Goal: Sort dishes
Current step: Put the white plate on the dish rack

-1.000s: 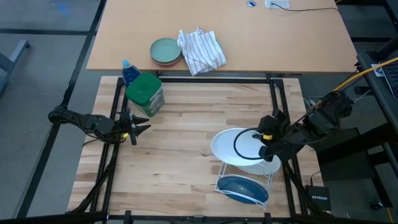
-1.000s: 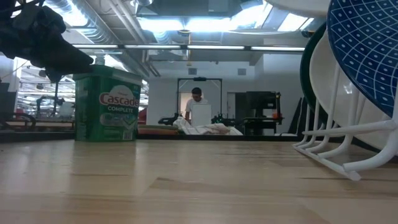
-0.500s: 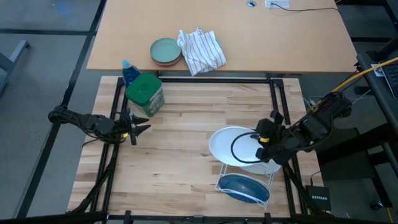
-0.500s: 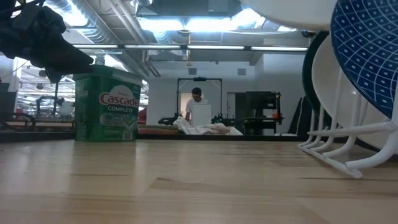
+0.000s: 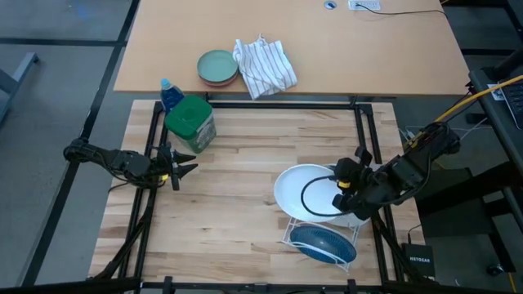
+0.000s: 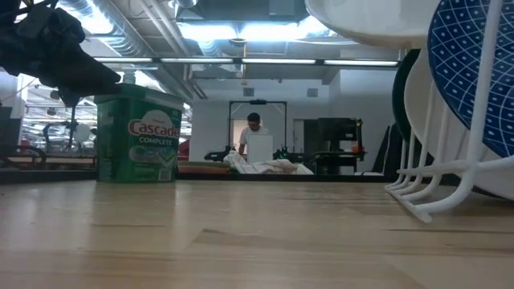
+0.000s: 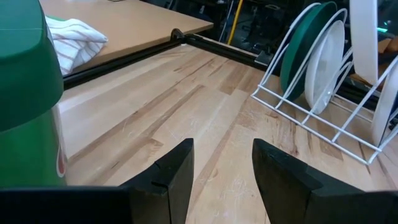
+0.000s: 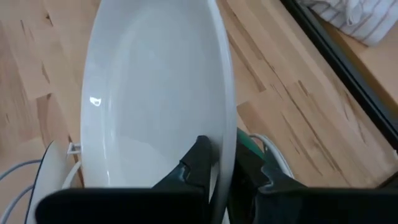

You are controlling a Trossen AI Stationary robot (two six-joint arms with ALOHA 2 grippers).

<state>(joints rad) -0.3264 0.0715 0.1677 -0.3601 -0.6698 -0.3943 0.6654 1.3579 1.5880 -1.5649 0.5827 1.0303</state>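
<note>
My right gripper [image 5: 343,191] is shut on a plain white plate [image 5: 306,192], held above the far part of the white wire rack [image 5: 327,233]. In the rack stand a blue patterned plate [image 5: 321,243], a dark green plate [image 7: 305,46] and a second white plate [image 7: 326,59], each on edge between the wires. The low view shows the held plate [image 6: 377,16] above the rack [image 6: 434,172] and the blue plate [image 6: 474,56]. My left gripper [image 5: 185,169] is open and empty near the table's left edge. My right gripper pinches the white plate's rim [image 8: 221,134] on the plate's right side, one finger [image 8: 199,163] on the upper face and one [image 8: 252,171] under it. The fingers come from the table's right. The plate is lifted, steeply tilted, above the rack.
A green-lidded Cascade jar [image 5: 190,122] stands at the far left, with a blue-capped bottle [image 5: 169,94] behind it. On the far table lie a pale green dish on a pinkish one [image 5: 217,67] and a striped cloth [image 5: 263,65]. A person [image 6: 255,136] shows far behind.
My right gripper has gone down a little with the white plate, which stays steeply tilted. The rack with its plates has slid and turned slightly toward the right and far edge.
</note>
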